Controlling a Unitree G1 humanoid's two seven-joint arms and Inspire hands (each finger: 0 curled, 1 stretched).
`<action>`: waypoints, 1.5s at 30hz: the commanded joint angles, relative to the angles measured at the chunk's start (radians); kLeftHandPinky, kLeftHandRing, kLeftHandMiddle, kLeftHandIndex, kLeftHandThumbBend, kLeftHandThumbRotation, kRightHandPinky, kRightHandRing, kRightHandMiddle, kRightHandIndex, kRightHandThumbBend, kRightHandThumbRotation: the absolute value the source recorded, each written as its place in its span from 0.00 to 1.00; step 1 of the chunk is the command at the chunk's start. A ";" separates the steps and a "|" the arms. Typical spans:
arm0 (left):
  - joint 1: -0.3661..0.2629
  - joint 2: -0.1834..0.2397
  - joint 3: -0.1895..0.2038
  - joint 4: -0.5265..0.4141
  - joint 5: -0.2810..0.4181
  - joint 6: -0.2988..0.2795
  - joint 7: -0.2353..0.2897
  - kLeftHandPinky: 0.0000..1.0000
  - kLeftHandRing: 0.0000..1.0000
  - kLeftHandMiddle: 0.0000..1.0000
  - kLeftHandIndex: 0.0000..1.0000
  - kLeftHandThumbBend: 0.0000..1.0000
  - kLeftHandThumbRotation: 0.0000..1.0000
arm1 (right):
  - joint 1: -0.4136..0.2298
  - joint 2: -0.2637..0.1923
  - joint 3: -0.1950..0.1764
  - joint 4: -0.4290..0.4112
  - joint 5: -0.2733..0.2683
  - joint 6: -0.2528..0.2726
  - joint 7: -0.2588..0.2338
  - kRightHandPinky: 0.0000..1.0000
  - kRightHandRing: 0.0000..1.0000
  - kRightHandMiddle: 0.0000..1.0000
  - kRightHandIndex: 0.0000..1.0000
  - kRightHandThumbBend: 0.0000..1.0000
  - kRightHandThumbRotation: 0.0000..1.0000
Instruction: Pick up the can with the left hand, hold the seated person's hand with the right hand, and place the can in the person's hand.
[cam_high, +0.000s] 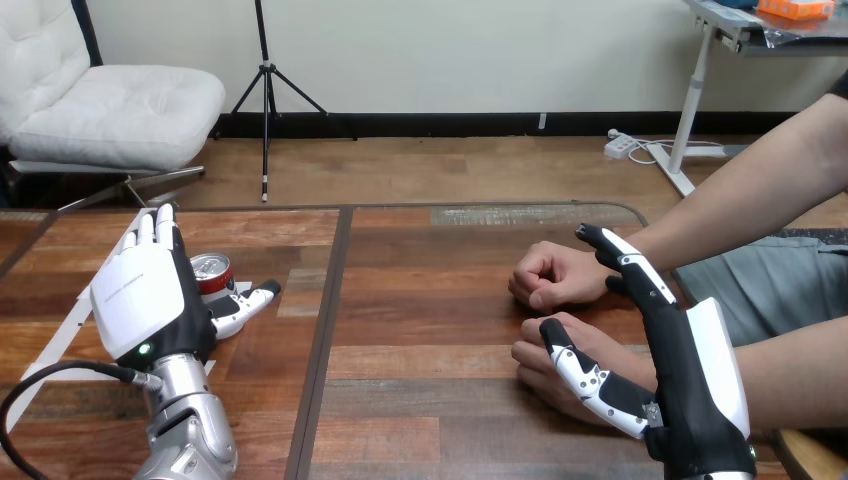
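The red can stands on the bench, between the left hand's straight fingers and spread thumb, not gripped. The right hand is open too, fingers straight, its thumb in the air above the person's nearer hand.

Readable text: none in frame.
Can, middle left of frame: label print too small to read.

Left hand, right hand: black, white back shells, black-and-white jointed fingers. Left forearm silver.
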 joint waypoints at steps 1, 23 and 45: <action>-0.090 0.033 -0.021 0.002 0.024 -0.002 0.019 0.84 0.88 0.90 0.90 0.88 0.43 | -0.050 -0.009 -0.013 -0.052 0.014 -0.010 0.003 0.84 0.89 0.90 0.86 0.45 0.00; -0.123 0.037 -0.015 0.033 0.012 -0.006 -0.011 0.78 0.83 0.85 0.85 0.85 0.38 | -0.050 -0.012 -0.015 -0.052 0.012 -0.012 0.008 0.83 0.88 0.89 0.86 0.45 0.00; -0.185 0.036 -0.013 0.091 -0.003 0.015 -0.076 0.75 0.81 0.84 0.83 0.81 0.38 | -0.033 -0.016 -0.022 -0.074 0.017 -0.004 0.024 0.85 0.89 0.89 0.86 0.45 0.00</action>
